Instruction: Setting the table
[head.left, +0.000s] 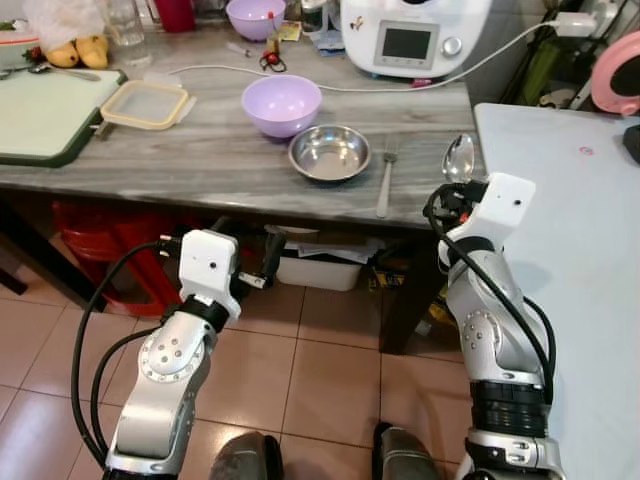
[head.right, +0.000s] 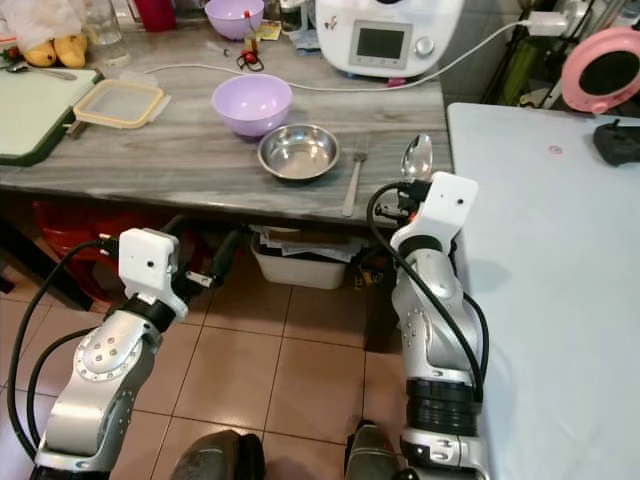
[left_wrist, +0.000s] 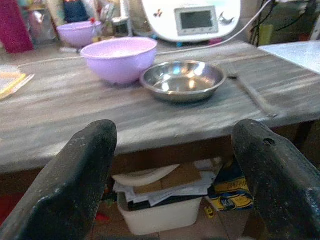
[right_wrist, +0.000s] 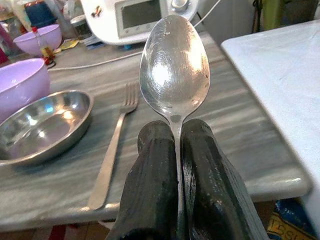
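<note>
My right gripper (right_wrist: 176, 131) is shut on the handle of a steel spoon (right_wrist: 174, 65), held upright with its bowl up (head.left: 459, 158), just off the grey wooden table's (head.left: 200, 165) front right corner and beside the white table (head.left: 570, 230). On the wooden table lie a fork (head.left: 386, 180), a steel bowl (head.left: 329, 152) and a purple bowl (head.left: 281, 104) behind it. My left gripper (left_wrist: 175, 135) is open and holds nothing, low in front of the table's edge (head.left: 252, 262), pointing towards the bowls.
A green-edged cutting board (head.left: 45, 110) and a lidded container (head.left: 148, 104) lie at the table's left. A white kitchen appliance (head.left: 410, 35) with its cable and a second purple bowl (head.left: 255, 15) stand at the back. A red plastic stool and a white bin (head.left: 320, 268) sit underneath.
</note>
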